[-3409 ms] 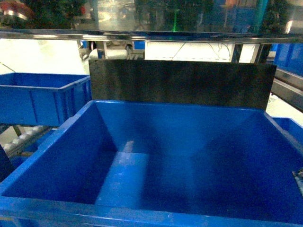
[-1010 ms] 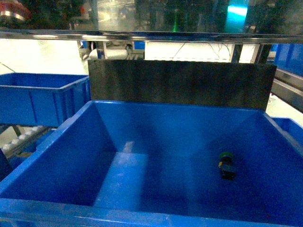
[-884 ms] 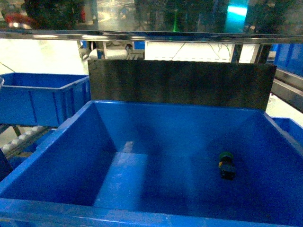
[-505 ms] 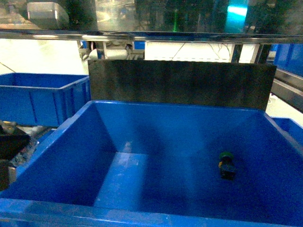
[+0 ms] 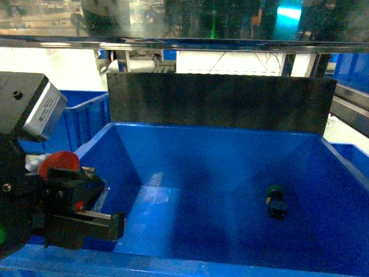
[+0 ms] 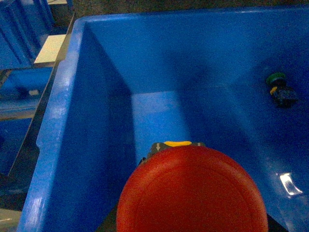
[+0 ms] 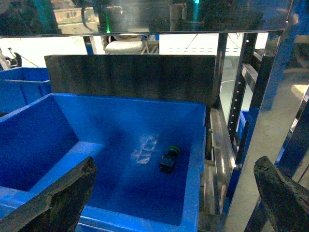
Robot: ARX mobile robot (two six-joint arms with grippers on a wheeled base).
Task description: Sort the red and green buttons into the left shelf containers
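My left hand [image 5: 78, 199] hung over the big blue bin's [image 5: 190, 131] rim at 8 o'clock, pinching the one red button [image 5: 59, 163], cap uppermost. My right hand [image 7: 176, 193] sat back outside the bin, fingers [image 7: 58, 198] spread wide, holding nothing. One green button [image 5: 275, 202] lay on its side on the bin floor toward 4 o'clock. A second blue bin [image 5: 81, 115] stood at 10 o'clock.

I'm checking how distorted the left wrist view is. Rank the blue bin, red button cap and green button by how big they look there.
1. blue bin, fills the frame.
2. red button cap, enlarged by nearness to the camera.
3. green button, tiny and farther away.
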